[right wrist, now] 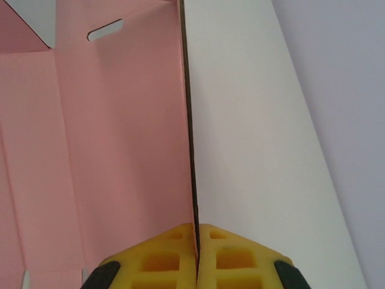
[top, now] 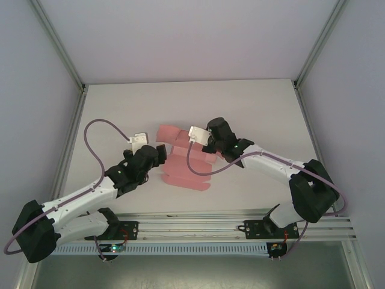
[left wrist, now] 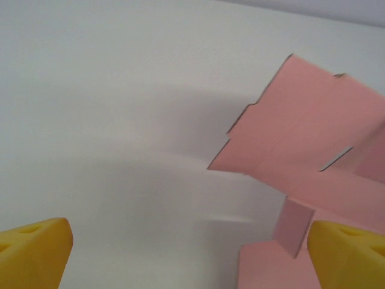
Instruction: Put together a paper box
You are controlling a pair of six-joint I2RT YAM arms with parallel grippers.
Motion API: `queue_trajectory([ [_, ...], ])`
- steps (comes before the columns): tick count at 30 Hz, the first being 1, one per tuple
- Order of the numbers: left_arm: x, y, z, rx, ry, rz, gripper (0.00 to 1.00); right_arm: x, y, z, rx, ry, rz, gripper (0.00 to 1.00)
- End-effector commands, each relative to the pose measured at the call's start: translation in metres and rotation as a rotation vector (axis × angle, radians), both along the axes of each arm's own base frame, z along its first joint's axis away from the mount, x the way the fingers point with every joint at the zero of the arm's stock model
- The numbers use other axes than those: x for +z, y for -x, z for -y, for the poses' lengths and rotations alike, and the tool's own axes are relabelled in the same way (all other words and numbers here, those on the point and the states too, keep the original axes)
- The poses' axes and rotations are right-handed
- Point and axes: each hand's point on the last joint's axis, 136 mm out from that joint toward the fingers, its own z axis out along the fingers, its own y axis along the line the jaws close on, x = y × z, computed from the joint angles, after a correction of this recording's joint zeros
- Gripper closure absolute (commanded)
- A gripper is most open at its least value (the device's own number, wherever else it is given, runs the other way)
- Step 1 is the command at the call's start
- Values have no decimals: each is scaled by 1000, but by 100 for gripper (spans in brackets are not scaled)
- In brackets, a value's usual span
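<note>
Yellow right fingers (right wrist: 162, 262), at the bottom of the right wrist view, are pressed together on a thin edge of the paper box (right wrist: 120, 150). The pink card runs edge-on from between the pads up to the top of the frame. Its panels and fold lines spread to the left, and a small oblong slot (right wrist: 105, 30) is cut near the upper left. To the right of that edge lies the white desk (right wrist: 240, 150), and past it a pale lilac wall (right wrist: 343, 90).

In the left wrist view the left fingers (left wrist: 36, 247) stand spread wide, one yellow pad in each lower corner, pinching nothing. The paper box sits at the right of that frame, partly folded. A notched flap (left wrist: 301, 120) is lifted off the desk, and a narrow tab (left wrist: 295, 232) stands beside the lower right pad.

From above, a slotted metal rail (top: 198, 226) crosses the bottom of the frame. Higher up, the left arm (top: 90, 192) and right arm (top: 271, 162) lean inward to the pink card at the middle of the desk. Metal posts (top: 60, 45) and plain pale walls close the far side.
</note>
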Motion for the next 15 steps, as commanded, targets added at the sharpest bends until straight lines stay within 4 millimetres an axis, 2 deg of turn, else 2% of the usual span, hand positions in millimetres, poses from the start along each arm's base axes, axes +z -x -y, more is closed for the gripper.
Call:
queue_trajectory([
  [1,-16,8,-22,64,-30,-50,0,13,-5,-8,39,27,120,100],
  [5,-22,7,-27,65,-1,-70,0,4,1,-13,93,128,223,100],
  [10,-27,-3,-30,50,96,-102,0,-7,-2,-9,70,221,347,100],
  [15,-26,-11,-44,101,90,-116,0,-31,0,-8,72,272,340,100],
])
